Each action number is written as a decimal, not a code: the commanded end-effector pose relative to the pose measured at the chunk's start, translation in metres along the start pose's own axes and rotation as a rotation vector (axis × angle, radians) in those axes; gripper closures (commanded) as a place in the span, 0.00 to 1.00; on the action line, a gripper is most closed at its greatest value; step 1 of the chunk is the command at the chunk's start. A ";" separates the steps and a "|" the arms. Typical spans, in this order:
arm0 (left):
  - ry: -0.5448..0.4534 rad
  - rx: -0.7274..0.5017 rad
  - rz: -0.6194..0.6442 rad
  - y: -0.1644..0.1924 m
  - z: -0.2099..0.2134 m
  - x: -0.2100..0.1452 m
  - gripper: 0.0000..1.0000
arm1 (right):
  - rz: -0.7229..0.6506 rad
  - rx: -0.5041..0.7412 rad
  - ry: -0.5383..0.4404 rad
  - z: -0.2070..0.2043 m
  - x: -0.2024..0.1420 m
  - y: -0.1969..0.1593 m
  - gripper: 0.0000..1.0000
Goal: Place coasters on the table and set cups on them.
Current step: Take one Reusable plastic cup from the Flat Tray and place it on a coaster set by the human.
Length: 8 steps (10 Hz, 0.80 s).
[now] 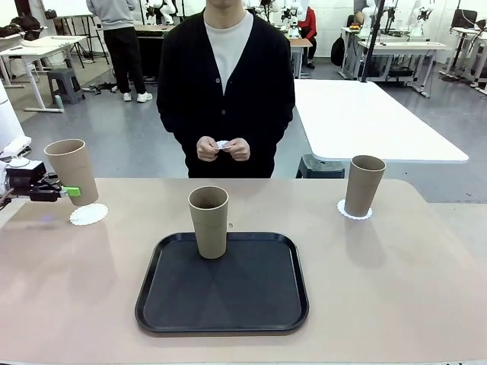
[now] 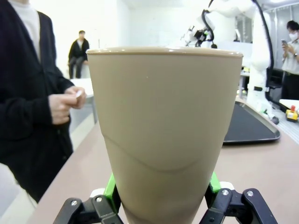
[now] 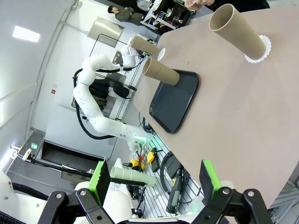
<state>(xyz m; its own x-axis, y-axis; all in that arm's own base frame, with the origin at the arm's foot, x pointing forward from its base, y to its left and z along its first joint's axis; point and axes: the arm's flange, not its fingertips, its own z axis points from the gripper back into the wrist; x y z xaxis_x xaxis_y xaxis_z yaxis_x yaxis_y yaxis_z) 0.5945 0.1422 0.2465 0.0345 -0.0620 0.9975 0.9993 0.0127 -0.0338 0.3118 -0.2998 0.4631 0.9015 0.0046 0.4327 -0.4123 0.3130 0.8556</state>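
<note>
The front view cuts off the left arm at the picture's edge, so just the left gripper (image 1: 67, 191) and a bit of wrist show. Its green pads are pinched on the lower part of the left cup (image 1: 71, 169), which leans with its mouth tipped to the left. The cup's base hangs at the far edge of the left coaster (image 1: 88, 214); I cannot tell whether the two touch. In the left wrist view the cup blocks most of the picture. Its base is cut off at the bottom edge, and a pad presses on each side.

The middle cup (image 1: 208, 220) stands upright at the far end of the tray (image 1: 222, 304) and hides part of its rim. The right cup (image 1: 364, 185) stands upright on the right coaster (image 1: 355, 214), which shows as a scalloped fringe around the base. Both coasters lie on the table (image 1: 396, 289).

The person's hands (image 1: 207, 149) are held together at the waist beyond the far edge. They pinch something small and white, too small to make out.

The right gripper (image 3: 154, 182) is spread wide with nothing between its fingers. It looks toward the table from off to one side, and its view is rolled so the tabletop runs aslant.
</note>
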 end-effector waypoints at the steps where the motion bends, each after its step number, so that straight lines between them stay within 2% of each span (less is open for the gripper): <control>1: 0.002 -0.005 -0.030 0.000 0.006 -0.006 0.17 | 0.008 0.004 -0.001 0.000 0.000 0.000 0.00; 8: 0.011 -0.022 -0.047 -0.008 0.004 -0.026 0.17 | 0.008 0.004 -0.001 0.000 0.000 0.000 0.00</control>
<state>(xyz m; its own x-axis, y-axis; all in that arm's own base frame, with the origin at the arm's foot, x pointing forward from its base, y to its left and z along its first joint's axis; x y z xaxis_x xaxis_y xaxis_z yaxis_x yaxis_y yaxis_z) 0.5866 0.1493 0.2219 0.0123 -0.0632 0.9979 0.9999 0.0041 -0.0120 0.3118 -0.2998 0.4631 0.9015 0.0046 0.4327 -0.4122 0.3130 0.8556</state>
